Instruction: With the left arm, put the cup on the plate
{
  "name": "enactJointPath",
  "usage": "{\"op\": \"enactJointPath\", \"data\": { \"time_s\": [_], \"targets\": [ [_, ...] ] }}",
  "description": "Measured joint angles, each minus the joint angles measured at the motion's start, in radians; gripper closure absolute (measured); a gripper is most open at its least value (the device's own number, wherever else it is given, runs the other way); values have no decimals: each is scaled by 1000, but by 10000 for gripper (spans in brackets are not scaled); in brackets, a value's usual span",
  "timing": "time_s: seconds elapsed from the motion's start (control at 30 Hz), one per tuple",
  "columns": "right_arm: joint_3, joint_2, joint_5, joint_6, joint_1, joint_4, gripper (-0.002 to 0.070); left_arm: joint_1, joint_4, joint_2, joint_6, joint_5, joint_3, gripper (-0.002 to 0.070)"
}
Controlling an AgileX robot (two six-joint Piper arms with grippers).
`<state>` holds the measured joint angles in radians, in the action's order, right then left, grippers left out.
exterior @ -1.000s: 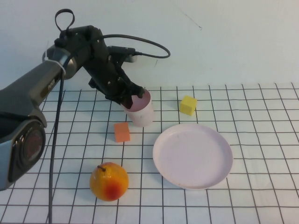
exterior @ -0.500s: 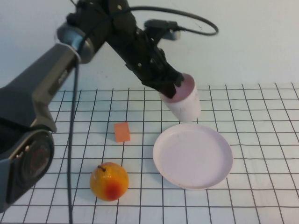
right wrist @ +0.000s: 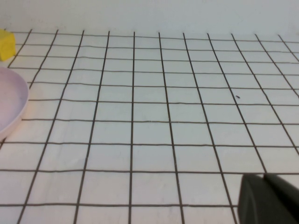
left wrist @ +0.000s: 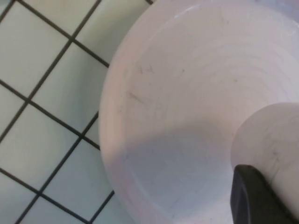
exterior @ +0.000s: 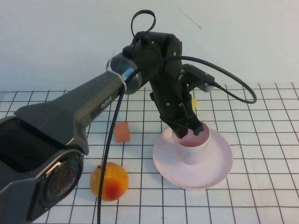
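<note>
At the near left of the gridded table (exterior: 261, 186) sits an orange-yellow fruit (exterior: 109, 181), and farther back, a little to its right, an orange block (exterior: 122, 132) lies flat on the squares. My left arm (exterior: 103, 100) reaches across from the left over both of them, its black cable (exterior: 224, 81) looping out behind the wrist. My left gripper (exterior: 188, 131) points down over the middle of the table, with my fingers clamped on the rim of the cup (exterior: 192, 148), one finger down inside its mouth. The cup is upright, mouth up, over the middle of the plate (exterior: 219, 163); its base is at the plate's surface, though I cannot tell whether it rests there fully or hangs just above. From my left wrist, the plate (left wrist: 154, 116) fills most of the view, with the cup's pale wall (left wrist: 271, 140) and one of my dark fingers (left wrist: 254, 198) beside it. Just behind my gripper, a sliver of a yellow block (exterior: 194, 103) peeks out past the far edge of the plate. My right gripper (right wrist: 268, 198) shows only as a dark corner in its own wrist view, low above the bare grid well to the right of the plate (right wrist: 11, 100) and the yellow block (right wrist: 6, 44); it is closed and empty.
</note>
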<state>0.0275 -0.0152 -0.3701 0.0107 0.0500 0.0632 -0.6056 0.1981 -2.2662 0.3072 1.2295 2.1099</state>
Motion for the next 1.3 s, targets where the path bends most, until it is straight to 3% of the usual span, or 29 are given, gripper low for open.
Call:
{"op": "enactJointPath", "data": {
  "time_s": [0.33, 0.4, 0.57, 0.63, 0.7, 0.93, 1.13, 1.3],
  "targets": [
    [0, 0, 0, 0, 0, 0, 678, -2, 56, -20, 59, -20, -10, 652],
    [0, 0, 0, 0, 0, 0, 678, -2, 58, -28, 59, -16, -10, 601],
    [0, 0, 0, 0, 0, 0, 678, -2, 53, -30, 59, -11, -10, 316],
    [0, 0, 0, 0, 0, 0, 678, -2, 36, -30, 50, -11, -10, 246],
    [0, 0, 0, 0, 0, 0, 678, -2, 1, -30, 31, -11, -3, 225],
    [0, 0, 0, 0, 0, 0, 678, 9, -192, 14, -48, -3, 119, 344],
    [0, 0, 0, 0, 0, 0, 678, 79, -185, 141, -62, 12, 230, 593],
    [0, 0, 0, 0, 0, 0, 678, 143, -141, 289, -86, 13, 242, 664]
  ]
}}
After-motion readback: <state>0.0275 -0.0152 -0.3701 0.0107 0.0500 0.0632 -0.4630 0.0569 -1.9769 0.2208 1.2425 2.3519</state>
